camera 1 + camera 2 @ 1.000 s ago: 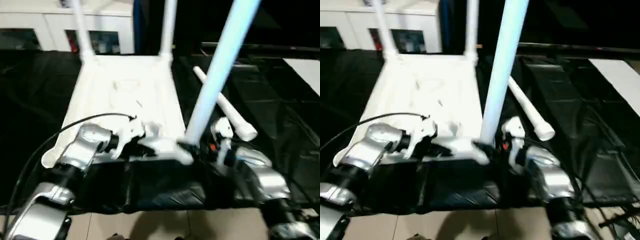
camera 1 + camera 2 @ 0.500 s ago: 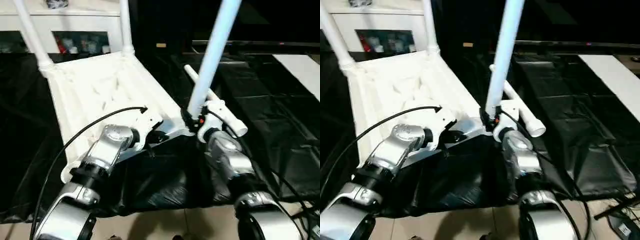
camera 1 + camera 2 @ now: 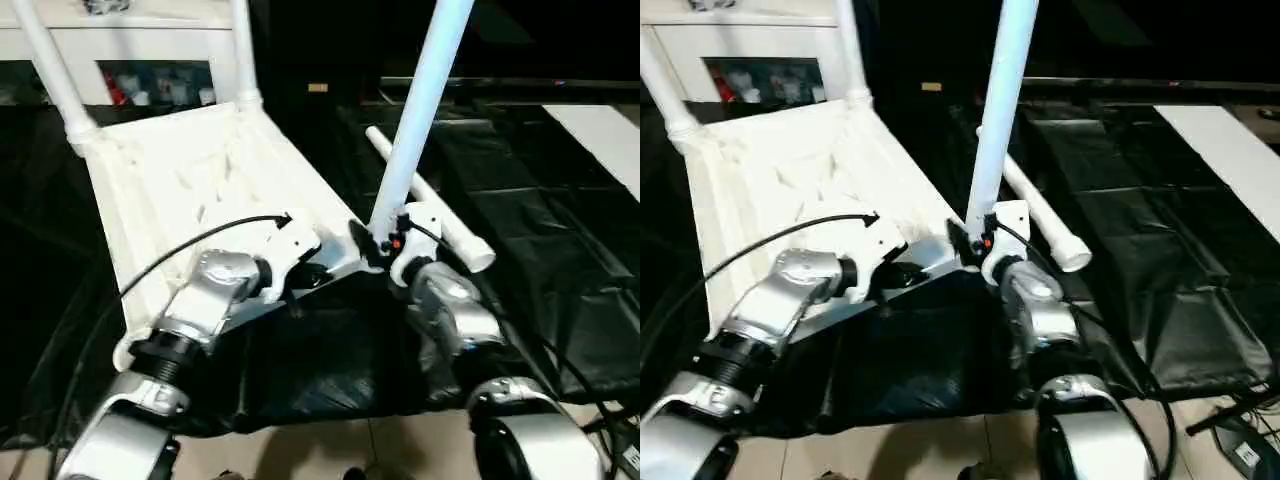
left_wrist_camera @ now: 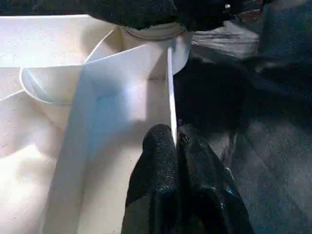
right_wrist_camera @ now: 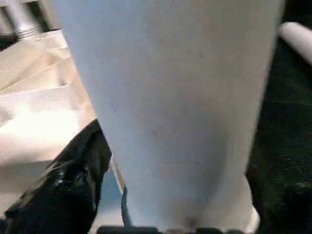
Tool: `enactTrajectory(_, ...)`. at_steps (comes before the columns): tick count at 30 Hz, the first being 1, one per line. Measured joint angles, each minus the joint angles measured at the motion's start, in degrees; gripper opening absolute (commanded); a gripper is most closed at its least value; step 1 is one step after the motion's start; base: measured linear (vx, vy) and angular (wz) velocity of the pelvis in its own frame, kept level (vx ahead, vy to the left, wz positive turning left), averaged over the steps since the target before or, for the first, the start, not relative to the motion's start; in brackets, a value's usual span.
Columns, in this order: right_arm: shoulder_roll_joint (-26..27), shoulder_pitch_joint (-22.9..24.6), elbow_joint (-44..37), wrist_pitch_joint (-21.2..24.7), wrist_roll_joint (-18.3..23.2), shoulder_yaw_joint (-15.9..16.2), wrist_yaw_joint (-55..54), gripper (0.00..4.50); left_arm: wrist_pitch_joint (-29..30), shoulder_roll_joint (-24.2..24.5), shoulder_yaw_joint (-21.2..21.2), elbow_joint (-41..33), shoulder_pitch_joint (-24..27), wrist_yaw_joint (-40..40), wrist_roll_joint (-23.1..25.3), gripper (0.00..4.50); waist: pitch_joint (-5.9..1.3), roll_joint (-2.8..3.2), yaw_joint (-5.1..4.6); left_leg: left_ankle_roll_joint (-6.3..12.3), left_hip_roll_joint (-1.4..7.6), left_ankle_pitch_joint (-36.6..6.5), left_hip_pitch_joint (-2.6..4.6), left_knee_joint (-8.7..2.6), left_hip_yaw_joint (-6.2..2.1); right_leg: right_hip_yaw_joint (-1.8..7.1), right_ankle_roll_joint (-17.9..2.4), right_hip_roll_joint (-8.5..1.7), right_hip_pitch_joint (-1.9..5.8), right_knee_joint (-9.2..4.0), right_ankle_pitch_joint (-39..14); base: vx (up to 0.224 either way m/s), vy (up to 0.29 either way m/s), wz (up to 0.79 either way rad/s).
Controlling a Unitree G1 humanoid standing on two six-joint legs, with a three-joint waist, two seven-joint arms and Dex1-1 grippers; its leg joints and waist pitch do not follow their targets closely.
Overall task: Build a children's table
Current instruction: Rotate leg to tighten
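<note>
The children's table top (image 3: pixel 190 170) lies upside down on black cloth, white and ribbed. Two legs (image 3: pixel 50 70) (image 3: pixel 240 50) stand in its far corner sockets. A third leg (image 3: pixel 420 110) stands in the near right corner socket, leaning slightly. My right gripper (image 3: pixel 385 243) is at its base and open, with the leg (image 5: pixel 170 97) between its fingers (image 5: pixel 73 180). My left gripper (image 4: pixel 175 141) is shut on the top's thin rim wall (image 4: pixel 170 87), just left of that corner. A fourth leg (image 3: pixel 455 235) lies loose on the cloth behind my right gripper.
A white cabinet (image 3: pixel 150 40) stands behind the table top. A flat white board (image 3: pixel 600 130) lies at the far right. Black cloth (image 3: pixel 540 260) covers the work area, ending at a tiled floor (image 3: pixel 300 455) near me. A black cable (image 3: pixel 200 245) arcs over my left wrist.
The table top has turned counter-clockwise, its far end swinging left. Both grippers stay at the near right corner, the left on the rim, the right at the standing leg's base.
</note>
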Motion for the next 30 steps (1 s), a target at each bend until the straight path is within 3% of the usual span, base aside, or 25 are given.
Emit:
enactTrajectory(10, -13.15, 8.97, -16.86, 6.68, 1.61, 8.53, 24.93, 4.12, -6.15, 5.69, -1.87, 0.52, 0.03, -13.47, -2.36, 0.00, 0.08, 0.07, 3.15, 0.36, 0.00, 0.20, -0.25, 0.06, 0.01, 0.01, 0.02, -0.05, -0.03, -0.06, -0.02, 0.000, 0.000, 0.00)
enactTrajectory(14, -16.82, 9.68, -20.40, 9.38, 1.77, 10.90, 31.81, 4.12, -8.16, 6.81, -2.48, 1.29, 0.01, -17.61, -2.90, 0.00, 0.10, 0.11, 3.23, 0.39, 0.00, 0.24, -0.37, 0.14, 0.03, 0.03, 0.03, -0.08, -0.02, -0.03, -0.02, 0.000, 0.000, 0.00)
enactTrajectory(16, -18.75, 10.14, -22.47, 10.79, 1.93, 12.18, 35.03, 3.87, -8.89, 7.32, -2.75, 1.46, 0.00, -19.68, -3.24, 0.00, 0.10, 0.11, 3.29, 0.32, 0.01, 0.21, -0.43, 0.16, 0.03, 0.04, 0.03, -0.08, -0.02, -0.02, -0.02, 0.000, 0.000, 0.00)
enactTrajectory(30, -21.76, 11.46, -26.75, 15.46, 1.99, 14.25, 40.22, 2.81, -11.09, 8.89, -3.90, 2.65, -0.07, -24.77, -3.78, 0.00, 0.10, 0.11, 3.44, 0.35, 0.03, 0.23, -0.49, 0.26, 0.01, 0.02, 0.03, -0.08, -0.01, 0.01, -0.02, 0.000, 0.000, 0.00)
